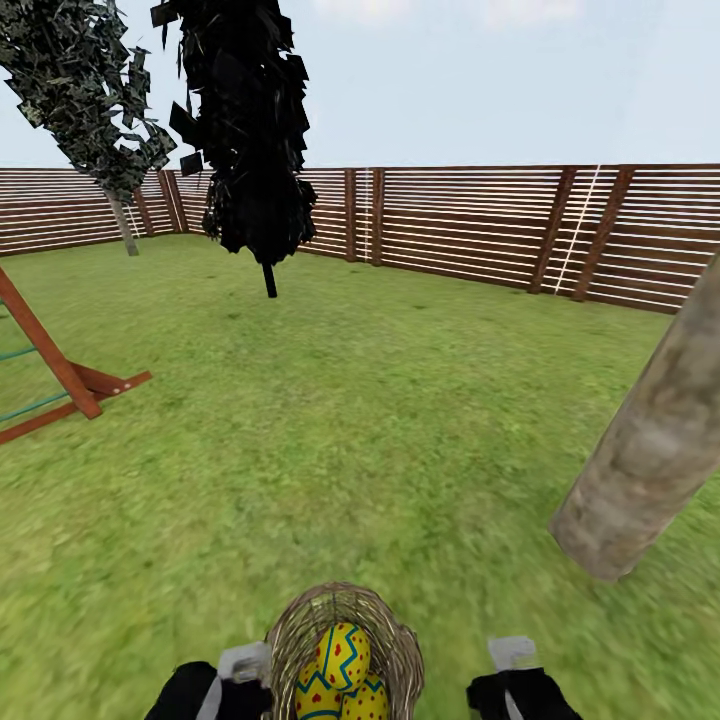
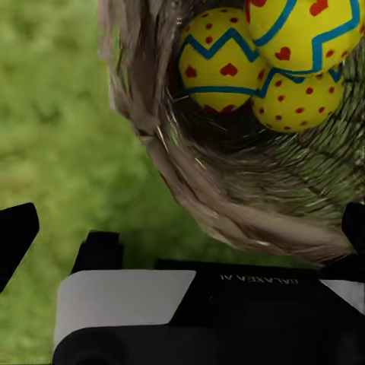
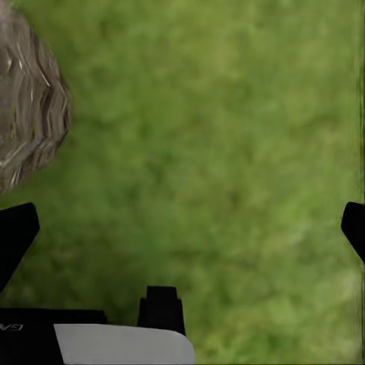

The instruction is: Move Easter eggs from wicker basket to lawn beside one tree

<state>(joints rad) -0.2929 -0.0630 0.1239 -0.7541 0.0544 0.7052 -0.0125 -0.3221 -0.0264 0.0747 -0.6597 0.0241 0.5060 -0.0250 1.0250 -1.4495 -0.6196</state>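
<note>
Garden scene, head and wrist views. The lawn (image 1: 330,430), a mottled green expanse of soft, flat turf, runs to a brown horizontal-slat wooden fence (image 1: 470,225). At right, near the robot, leans the thick trunk of the tree (image 1: 655,440), pale tan-grey and rough-mottled; farther off stand a black-foliaged tree (image 1: 250,130) on a thin dark stem and a grey-green leafy tree (image 1: 85,90) by the fence. A red-brown wooden frame with green rungs (image 1: 60,370) enters at left.

The wicker basket (image 1: 345,645), bucket-shaped and of coarse open weave, sits just in front of the robot between the two arms. It holds all three Easter eggs (image 1: 342,657): smooth, glossy yellow ovoids with blue zigzag bands; in the left wrist view one bears red hearts (image 2: 220,68), one red dots (image 2: 300,103), and one is cut by the frame edge (image 2: 312,26).

The left gripper (image 2: 182,228) has its dark fingers spread wide, just beside the basket's woven rim. The right gripper (image 3: 182,228) is likewise spread, over bare grass, with the basket wall at the view's edge.

Judged step: the first pick, no egg yet removed. The next move calls for lowering one set of fingers into the basket mouth and closing on the topmost egg, whose rounded, slick shell favours a centred grasp.
</note>
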